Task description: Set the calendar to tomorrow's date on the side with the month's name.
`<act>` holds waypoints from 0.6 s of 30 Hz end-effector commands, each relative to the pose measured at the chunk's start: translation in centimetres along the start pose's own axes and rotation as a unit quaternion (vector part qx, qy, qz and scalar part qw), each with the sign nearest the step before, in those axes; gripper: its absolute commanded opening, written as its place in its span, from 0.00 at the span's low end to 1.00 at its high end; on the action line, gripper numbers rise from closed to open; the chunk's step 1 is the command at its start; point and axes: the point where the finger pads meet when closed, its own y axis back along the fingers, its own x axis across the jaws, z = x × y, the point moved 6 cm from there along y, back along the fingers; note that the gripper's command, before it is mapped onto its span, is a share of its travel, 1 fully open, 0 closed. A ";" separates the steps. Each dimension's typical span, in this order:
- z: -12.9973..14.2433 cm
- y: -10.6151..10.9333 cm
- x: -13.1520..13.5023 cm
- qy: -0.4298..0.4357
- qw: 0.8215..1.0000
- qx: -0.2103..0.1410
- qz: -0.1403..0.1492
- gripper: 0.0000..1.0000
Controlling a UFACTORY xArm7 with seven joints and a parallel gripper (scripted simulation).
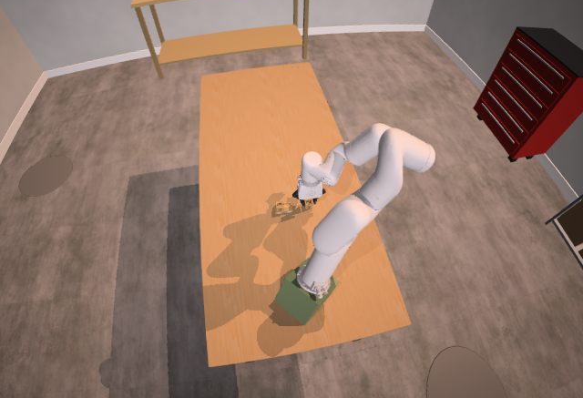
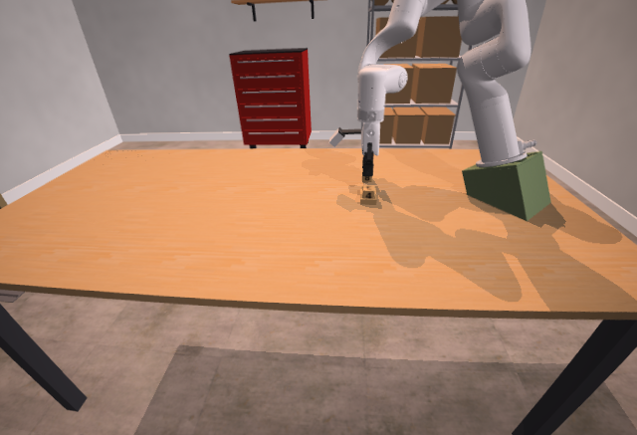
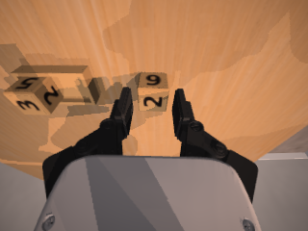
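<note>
In the wrist view my gripper (image 3: 152, 98) is open, its two black fingers on either side of a wooden cube (image 3: 153, 91) with a small gap on each side. That cube stands on the table, outside the tray, with 9 on top and 2 on the face toward me. To the left lies the low wooden tray (image 3: 64, 84), and a second cube (image 3: 34, 94) at it shows 5, 2 and 3. I cannot tell whether this cube rests flat. The top view shows the gripper (image 1: 307, 201) just right of the tray (image 1: 283, 209). The month's name is not readable.
The arm's green base block (image 1: 304, 295) stands on the table near the front edge. A red drawer cabinet (image 2: 271, 97) and shelves with boxes (image 2: 419, 86) stand off the table by the walls.
</note>
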 end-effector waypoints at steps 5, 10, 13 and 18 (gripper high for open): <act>-0.1 4.3 0.0 0.000 1.000 0.001 0.000 0.49; -0.1 6.6 0.0 0.000 1.000 0.001 0.000 0.49; -0.1 6.9 0.0 0.000 1.000 0.001 0.000 0.49; -0.1 7.4 0.0 0.000 1.000 0.001 0.000 0.49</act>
